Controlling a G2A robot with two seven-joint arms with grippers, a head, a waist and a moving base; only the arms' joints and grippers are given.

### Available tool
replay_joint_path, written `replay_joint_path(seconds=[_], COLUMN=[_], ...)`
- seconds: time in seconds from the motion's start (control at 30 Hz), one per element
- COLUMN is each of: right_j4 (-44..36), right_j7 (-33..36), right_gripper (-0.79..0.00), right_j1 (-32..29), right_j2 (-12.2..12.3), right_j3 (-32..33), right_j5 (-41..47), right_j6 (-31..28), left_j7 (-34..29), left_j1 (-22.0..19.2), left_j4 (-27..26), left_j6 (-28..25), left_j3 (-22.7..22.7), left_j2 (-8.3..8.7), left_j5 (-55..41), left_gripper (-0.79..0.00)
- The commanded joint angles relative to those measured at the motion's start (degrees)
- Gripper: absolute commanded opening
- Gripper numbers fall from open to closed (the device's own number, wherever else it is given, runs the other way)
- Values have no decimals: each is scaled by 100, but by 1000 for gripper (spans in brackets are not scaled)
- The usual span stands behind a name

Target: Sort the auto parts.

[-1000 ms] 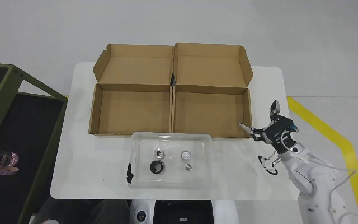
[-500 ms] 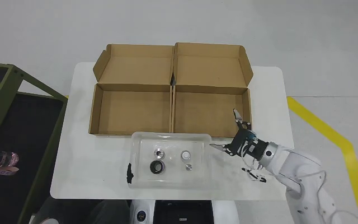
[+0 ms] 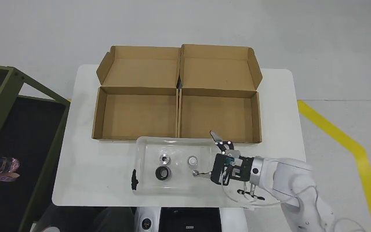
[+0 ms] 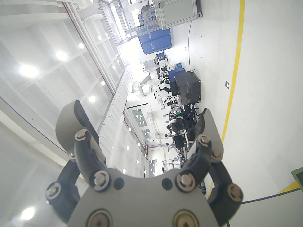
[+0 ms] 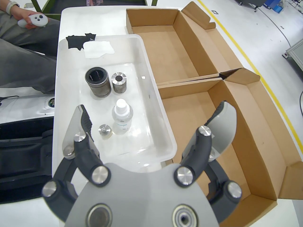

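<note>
The left gripper [image 4: 140,109] is open and empty, tipped up toward the hall and well apart from the table [image 3: 278,93], so the right arm is the nearer one. A clear tray [image 3: 177,187] sits at the middle of the table's front edge. At its left end the dark bearing [image 3: 163,173] stands on end, with the steel cylinder [image 3: 166,158] just behind it. Next comes the white bottle [image 3: 192,160], upright, with the metal knob [image 3: 196,173] just beside it toward the front edge. The right gripper [image 3: 203,153] hangs over the tray's right end, fingers spread wide, holding nothing. One finger is well above the knob, whose axis points straight up. I judge the knob the closest pick, though the bottle crowds it and the tray's wall needs clearing. Just behind the tray lie the left box [image 3: 136,116] and the right box [image 3: 217,116], both empty
</note>
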Motion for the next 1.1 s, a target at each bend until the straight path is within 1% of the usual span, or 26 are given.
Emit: replay_joint_path(seconds=[0.0, 0.2, 0.5, 1.03, 1.07], right_j4=[43, 195, 413, 918, 947], right_j7=[120, 407, 754, 1001, 1002], right_gripper=[0, 0, 0, 0, -28], right_j1=[76, 304, 527, 944, 967], right_j2=[3, 3, 12, 9, 9], right_j3=[-147, -596, -1083, -1609, -1633], right_j5=[-67, -120, -101, -65, -51], right_j6=[0, 21, 45, 339, 357], left_j7=[0, 0, 0, 0, 0], left_j1=[0, 0, 0, 0, 0], left_j4=[0, 0, 0, 0, 0], left_j6=[0, 0, 0, 0, 0], left_j3=[0, 0, 0, 0, 0], left_j2=[0, 0, 0, 0, 0], left_j5=[0, 0, 0, 0, 0], left_gripper=[0, 0, 0, 0, 0])
